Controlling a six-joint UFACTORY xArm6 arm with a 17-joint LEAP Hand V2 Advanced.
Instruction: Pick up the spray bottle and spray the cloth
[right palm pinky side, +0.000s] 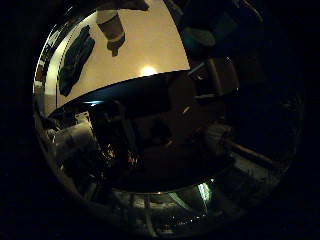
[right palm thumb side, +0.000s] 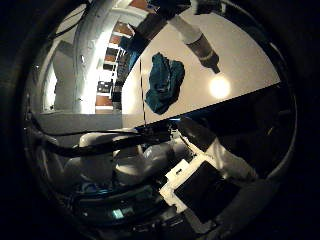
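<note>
The spray bottle (right palm thumb side: 199, 44) stands upright on the pale table (right palm thumb side: 250, 60); it has a white body and a brownish label. A crumpled teal cloth (right palm thumb side: 164, 82) lies on the same table beside it, a short gap apart. Both also show in the little finger side view, the bottle (right palm pinky side: 113, 30) and the cloth (right palm pinky side: 75, 59). White and black parts of my hand (right palm thumb side: 200, 187) show close to the camera, well away from the table and touching neither thing. Nothing is in the hand.
A bright lamp reflection (right palm thumb side: 220, 86) sits on the table near the bottle. The table's front edge (right palm pinky side: 130, 82) runs above a dark space with furniture. The white arm (right palm thumb side: 117, 157) crosses below the table. Shelves (right palm thumb side: 112, 65) stand beyond the cloth.
</note>
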